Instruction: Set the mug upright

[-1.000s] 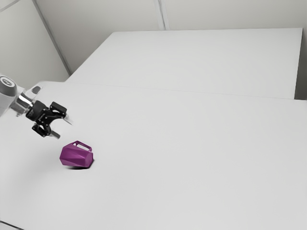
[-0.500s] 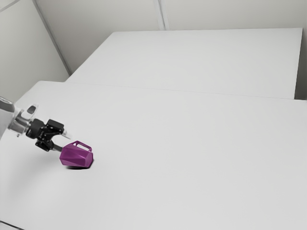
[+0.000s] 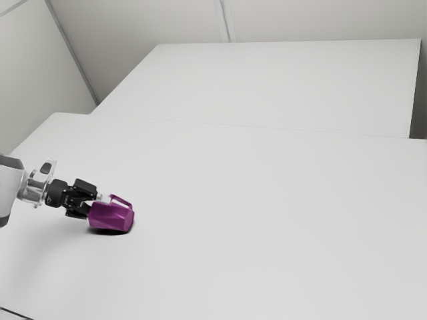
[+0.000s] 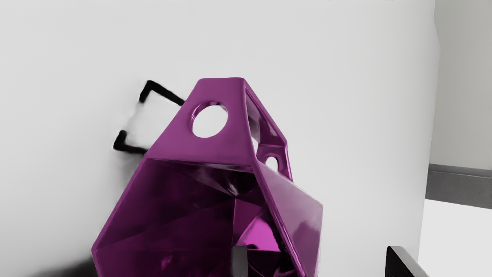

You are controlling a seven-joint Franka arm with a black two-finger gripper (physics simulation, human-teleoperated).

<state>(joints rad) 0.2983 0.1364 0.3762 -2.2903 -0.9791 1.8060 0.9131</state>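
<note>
- Lying on its side on the table, the purple mug is sitting toward eight o'clock from the middle of the exterior view; it is not standing upright.
- Its open mouth is facing the gripper, and its faceted inside is showing in the wrist view.
- The handle is sticking up from the mug's body toward one o'clock in the exterior view, and a round hole is opening through its end nearest the mouth.
- A dark shadow is hugging the mug's underside at six o'clock in the exterior view.
- Black angular marks are running over the table beside the handle in the wrist view.
- The gripper is reaching in from ten o'clock of the mug in the exterior view, close against the mouth end.
- Its fingers are standing wide apart, one overlapping the mouth and the other staying outside the mug's wall, so they are not clamping the mug between them; how deep the first is reaching, I cannot tell.
- Farther out, the pale arm is coming in from between nine and ten o'clock.
- The white table is spreading beneath, and another white surface is extending toward two o'clock.
</note>
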